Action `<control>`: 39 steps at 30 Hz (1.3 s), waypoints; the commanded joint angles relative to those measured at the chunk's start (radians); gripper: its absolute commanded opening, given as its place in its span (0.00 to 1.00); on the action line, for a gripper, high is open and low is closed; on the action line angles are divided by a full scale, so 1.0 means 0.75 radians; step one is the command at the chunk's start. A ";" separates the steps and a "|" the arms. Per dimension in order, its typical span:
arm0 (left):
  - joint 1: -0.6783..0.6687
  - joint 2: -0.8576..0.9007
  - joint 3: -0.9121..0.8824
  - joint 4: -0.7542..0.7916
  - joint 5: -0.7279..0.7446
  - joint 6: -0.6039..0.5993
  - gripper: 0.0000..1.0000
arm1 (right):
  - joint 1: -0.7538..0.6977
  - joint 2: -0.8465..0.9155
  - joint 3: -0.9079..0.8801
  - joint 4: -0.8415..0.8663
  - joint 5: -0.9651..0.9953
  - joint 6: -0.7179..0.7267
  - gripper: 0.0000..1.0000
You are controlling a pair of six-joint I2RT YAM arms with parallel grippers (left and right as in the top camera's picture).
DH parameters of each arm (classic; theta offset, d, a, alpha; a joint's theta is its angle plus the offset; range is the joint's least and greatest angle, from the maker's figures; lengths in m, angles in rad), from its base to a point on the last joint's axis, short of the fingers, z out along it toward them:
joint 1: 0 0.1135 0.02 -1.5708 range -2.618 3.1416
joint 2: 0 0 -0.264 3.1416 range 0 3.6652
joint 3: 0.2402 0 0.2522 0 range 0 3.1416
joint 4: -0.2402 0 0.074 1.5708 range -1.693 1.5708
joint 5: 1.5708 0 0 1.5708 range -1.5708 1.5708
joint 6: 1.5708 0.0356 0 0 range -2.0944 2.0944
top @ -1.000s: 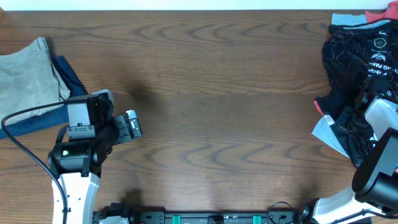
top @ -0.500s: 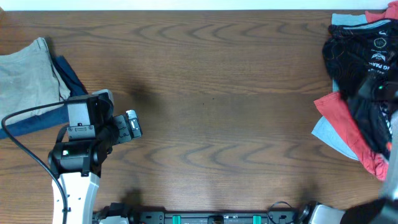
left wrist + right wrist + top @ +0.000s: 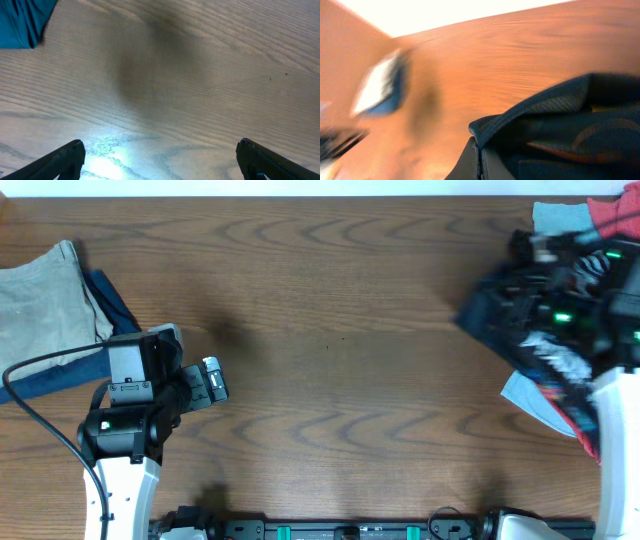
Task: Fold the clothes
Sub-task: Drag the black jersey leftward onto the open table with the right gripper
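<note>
Jersey (image 3: 492, 315), black w/ orange lines, raised over the table (image 3: 340, 290) at right side.
R gripper (image 3: 478, 161) pinches its edge, view blurred; L gripper (image 3: 160, 157) wide open above table, well apart.

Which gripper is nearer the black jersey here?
Right. The right gripper is at the black jersey at the right side of the table, fabric bunched right against it. The left gripper hangs open over bare wood far across on the left.
</note>
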 commanded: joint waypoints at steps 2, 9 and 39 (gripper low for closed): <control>0.001 0.002 0.029 -0.003 -0.002 0.003 0.98 | 0.288 -0.012 0.002 0.039 -0.088 -0.091 0.39; 0.001 0.002 0.029 -0.002 -0.002 0.003 0.98 | 0.487 -0.012 0.002 -0.117 0.855 0.117 0.99; -0.321 0.337 0.021 0.099 0.509 -0.307 0.98 | 0.107 -0.012 0.002 -0.633 1.464 0.380 0.99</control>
